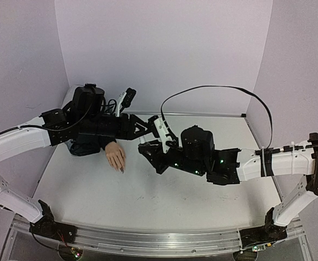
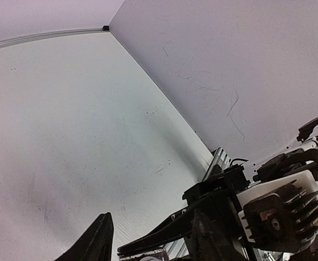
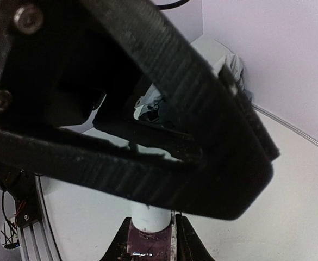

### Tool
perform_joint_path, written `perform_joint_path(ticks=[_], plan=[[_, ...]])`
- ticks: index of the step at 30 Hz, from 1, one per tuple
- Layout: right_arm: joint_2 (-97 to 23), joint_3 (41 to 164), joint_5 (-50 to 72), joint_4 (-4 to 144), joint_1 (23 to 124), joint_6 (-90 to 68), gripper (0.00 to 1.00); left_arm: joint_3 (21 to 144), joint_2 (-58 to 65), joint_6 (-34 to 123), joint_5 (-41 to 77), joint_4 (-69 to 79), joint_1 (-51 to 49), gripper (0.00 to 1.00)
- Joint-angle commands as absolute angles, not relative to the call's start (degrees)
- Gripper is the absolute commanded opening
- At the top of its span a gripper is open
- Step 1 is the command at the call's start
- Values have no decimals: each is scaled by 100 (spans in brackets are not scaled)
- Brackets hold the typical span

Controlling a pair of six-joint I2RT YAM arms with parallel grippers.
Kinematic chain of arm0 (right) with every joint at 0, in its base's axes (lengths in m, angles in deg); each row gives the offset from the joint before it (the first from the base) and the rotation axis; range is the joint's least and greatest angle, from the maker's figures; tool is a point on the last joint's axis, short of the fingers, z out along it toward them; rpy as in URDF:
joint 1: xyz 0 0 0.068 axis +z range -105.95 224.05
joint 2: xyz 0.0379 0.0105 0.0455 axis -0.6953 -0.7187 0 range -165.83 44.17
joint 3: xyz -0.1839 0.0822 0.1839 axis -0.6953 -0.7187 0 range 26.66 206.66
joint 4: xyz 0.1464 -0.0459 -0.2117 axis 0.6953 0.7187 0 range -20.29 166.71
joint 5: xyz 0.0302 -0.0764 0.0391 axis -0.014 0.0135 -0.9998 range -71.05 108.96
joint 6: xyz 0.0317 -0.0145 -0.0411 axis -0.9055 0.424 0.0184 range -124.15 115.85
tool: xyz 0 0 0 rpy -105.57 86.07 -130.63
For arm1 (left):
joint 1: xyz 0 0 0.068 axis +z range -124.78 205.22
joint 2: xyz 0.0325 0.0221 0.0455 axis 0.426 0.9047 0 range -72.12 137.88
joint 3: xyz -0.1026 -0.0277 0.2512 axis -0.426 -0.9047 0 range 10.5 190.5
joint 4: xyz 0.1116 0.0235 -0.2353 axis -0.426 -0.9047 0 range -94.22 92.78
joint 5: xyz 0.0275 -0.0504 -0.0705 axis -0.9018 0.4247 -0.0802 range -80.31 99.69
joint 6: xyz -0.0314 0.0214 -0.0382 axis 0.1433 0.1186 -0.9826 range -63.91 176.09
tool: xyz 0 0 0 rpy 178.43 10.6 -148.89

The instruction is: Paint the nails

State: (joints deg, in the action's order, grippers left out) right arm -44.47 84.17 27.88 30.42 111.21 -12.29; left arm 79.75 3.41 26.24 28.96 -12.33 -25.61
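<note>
Purple polish shows in the small nail-polish bottle that my right hand pinches low on its body, one finger pressed to either side. The bottle's white cap stands upright just above my fingertips. My left hand sits right against my right one, close above that cap. It is so near the right wrist camera that its black ribbed fingers fill most of that view and cross in front of the cap's top. I cannot tell whether my left hand is spread around the cap or pinching it. Its two fingers stand apart at the bottom of its own camera's view, but what lies between them is cut off. The nails are off to the left of my right hand and a little nearer the arm bases. They sit at the fingertips of the peach mannequin hand, which lies flat on the white surface. Its black sleeve runs under my left forearm. The mannequin hand is near my right hand's tips but apart from them, and neither of my hands touches it. One nail looks dark at its tip, and the others are too small to judge.
</note>
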Motion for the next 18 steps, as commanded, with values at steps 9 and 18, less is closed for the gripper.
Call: perform_joint_path(ticks=[9,18], plan=[[-4529,8913,3457,2563,11156,-1251,0,8040,279,2624,2886,-1093,-2555,27],[-4397,8932,3039,2323,11093,-1237,0,8063,416,3180,3673,-1083,-2550,6]])
